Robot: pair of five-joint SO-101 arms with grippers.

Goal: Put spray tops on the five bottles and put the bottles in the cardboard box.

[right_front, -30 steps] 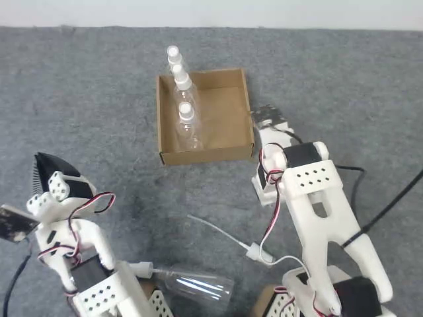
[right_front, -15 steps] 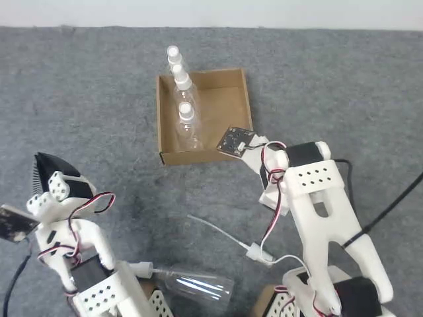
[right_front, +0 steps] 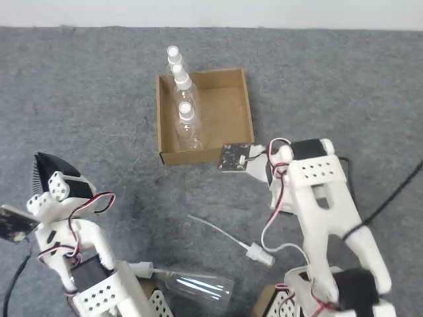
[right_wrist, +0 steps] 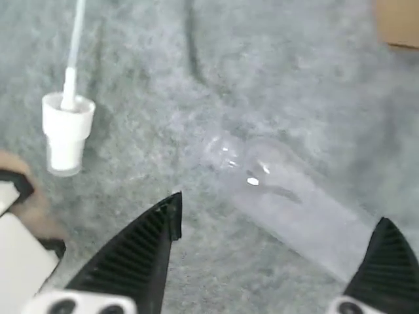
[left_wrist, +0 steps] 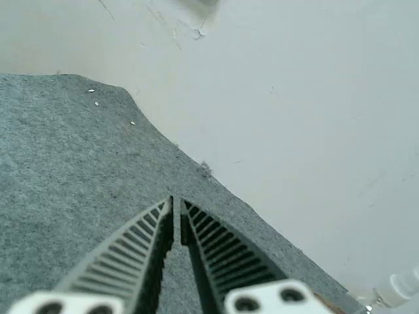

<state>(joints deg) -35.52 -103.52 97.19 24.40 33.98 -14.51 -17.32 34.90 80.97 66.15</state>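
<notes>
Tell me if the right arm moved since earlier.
Yes. The right arm pulled back from the cardboard box's right wall toward its near corner.

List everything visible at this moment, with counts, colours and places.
box: one, brown cardboard, far middle of the carpet.
capped bottles: three, clear with white tops, in the box along one side wall.
loose bottles: two, clear, lying on the carpet, one by the arm bases, one under the right gripper.
spray tops: two, white, one with long tube on the carpet near the loose bottles, one at the end of the bottle by the arm bases.
carpet: one, grey, under everything.
left gripper: one, black, shut, empty.
right gripper: one, black, open, facing a loose bottle.
</notes>
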